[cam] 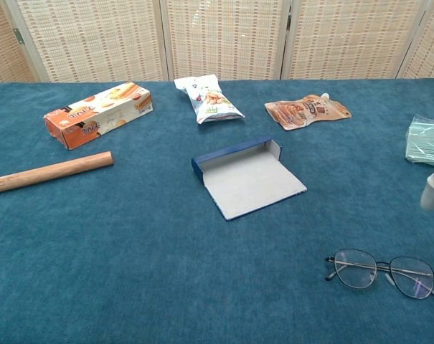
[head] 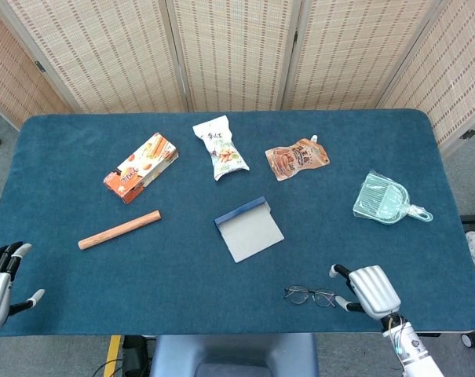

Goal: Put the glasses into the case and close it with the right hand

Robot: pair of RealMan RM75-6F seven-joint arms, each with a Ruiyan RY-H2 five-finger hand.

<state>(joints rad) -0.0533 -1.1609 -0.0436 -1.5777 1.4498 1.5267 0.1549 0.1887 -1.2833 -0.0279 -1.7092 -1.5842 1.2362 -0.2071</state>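
From the head view, the right hand [head: 370, 289] hovers at the near right edge of the table [head: 56, 149], its silver back turned up and its wrist running off toward the bottom right corner. The fingers [head: 341, 272] reach left toward the glasses [head: 310, 295], spread apart and holding nothing; whether a fingertip touches the frame I cannot tell. The glasses lie flat on the blue cloth just beside that hand, to its left, their long axis running left to right along the near edge. The case [head: 250, 228] sits open near the table's middle, well apart from the glasses, its grey flap laid out toward the near right and its dark blue wall at the far left end. The left hand [head: 0, 276] hangs at the near left corner, fingers splayed and empty.

Further back lie a wooden rod [head: 119, 229], an orange snack box [head: 140, 166], a white snack bag [head: 218, 147], an orange spout pouch [head: 297, 159] and a green dustpan [head: 388, 199] at the right.

In the chest view, the glasses [cam: 384, 272] lie near the bottom right, lenses facing the camera side, the temples folded behind, long axis again left to right. The case [cam: 248, 176] lies open in the middle, its blue tray along the far edge and the flap slanting toward the near right. A pale fingertip [cam: 432, 190] shows at the right edge, above the glasses and clear of them. The left hand is out of this view.
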